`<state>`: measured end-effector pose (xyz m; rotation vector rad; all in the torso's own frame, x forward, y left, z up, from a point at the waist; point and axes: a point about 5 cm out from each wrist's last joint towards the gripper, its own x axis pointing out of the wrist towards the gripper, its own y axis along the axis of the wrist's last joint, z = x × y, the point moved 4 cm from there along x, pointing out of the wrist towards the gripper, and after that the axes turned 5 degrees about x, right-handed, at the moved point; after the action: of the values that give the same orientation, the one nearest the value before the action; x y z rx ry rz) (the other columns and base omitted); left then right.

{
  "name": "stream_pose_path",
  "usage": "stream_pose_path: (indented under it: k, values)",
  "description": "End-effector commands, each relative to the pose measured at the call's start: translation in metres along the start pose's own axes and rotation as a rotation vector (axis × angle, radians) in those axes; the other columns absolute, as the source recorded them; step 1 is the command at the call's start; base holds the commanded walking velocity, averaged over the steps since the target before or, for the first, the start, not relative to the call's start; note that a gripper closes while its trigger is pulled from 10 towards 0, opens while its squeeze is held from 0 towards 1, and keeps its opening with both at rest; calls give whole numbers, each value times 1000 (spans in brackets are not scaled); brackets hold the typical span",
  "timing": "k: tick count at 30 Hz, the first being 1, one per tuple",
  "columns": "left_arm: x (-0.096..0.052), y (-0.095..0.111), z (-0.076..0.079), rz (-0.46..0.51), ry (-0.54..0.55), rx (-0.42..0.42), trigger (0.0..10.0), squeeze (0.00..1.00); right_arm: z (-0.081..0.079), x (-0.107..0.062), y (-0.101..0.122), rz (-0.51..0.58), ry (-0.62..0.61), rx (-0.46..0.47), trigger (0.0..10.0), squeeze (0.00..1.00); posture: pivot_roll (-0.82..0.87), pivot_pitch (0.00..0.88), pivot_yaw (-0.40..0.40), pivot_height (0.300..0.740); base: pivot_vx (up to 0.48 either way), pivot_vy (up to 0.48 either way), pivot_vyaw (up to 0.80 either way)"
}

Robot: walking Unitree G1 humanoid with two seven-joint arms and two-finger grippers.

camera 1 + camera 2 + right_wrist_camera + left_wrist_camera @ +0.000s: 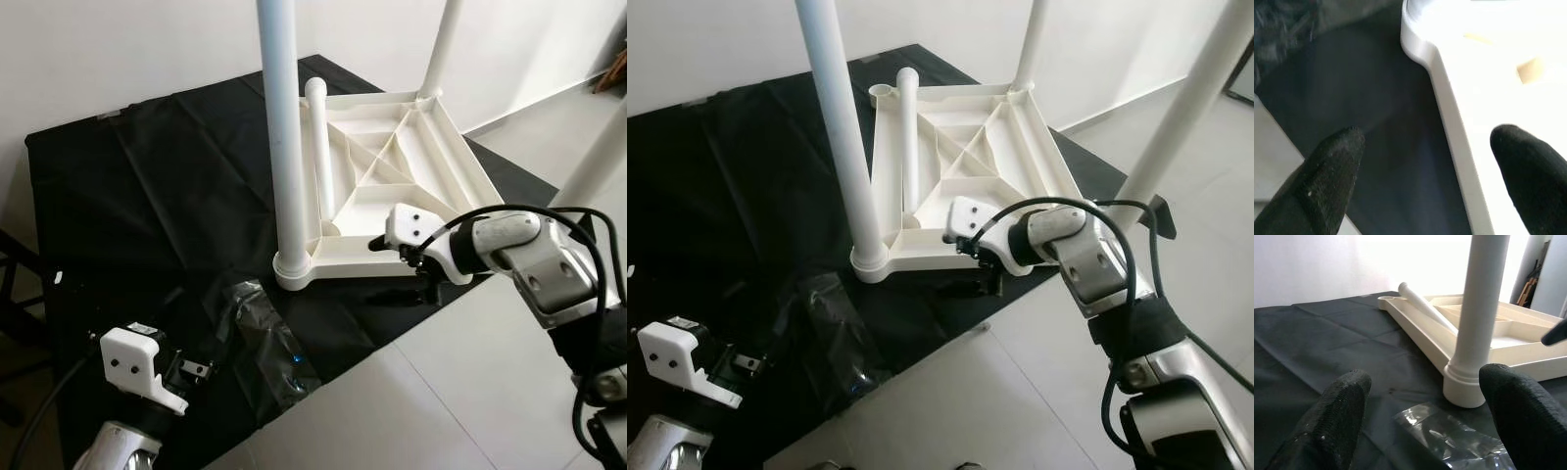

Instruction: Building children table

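On black cloth (147, 176): tabletop (392, 166), three legs upright, one loose; both grippers spread.

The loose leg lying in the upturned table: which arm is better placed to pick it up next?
Probably the right. The right gripper is open at the table edge, close to the leg. The left gripper is open too, but low over the black sheet, farther away beside a plastic bag.

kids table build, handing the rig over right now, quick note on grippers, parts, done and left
Right gripper: open, straddling the near edge of the upside-down tabletop.
Left gripper: open, idle above the black cloth, near the plastic bag.
Done: three legs stand in their corner sockets.
Left: the loose leg lies inside the tabletop; its far-left socket is empty.
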<state>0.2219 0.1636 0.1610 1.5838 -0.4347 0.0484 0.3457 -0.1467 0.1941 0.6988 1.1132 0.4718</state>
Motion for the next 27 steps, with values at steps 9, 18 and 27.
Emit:
stream_pose_path:
  k: [9,18,27]
  values:
    - [-5,3,0,-5,11,3,10000,0,8,26,-17,-15,10,43,10000,0,57,172,2,740,0,0,0]
    - [-7,5,0,-7,14,5,10000,0,9,30,-19,-31,25,39,10000,0,64,184,1,740,0,0,0]
    - [-12,8,1,-17,15,4,10000,0,21,28,-27,-123,48,-8,0,0,64,213,2,740,0,0,0]
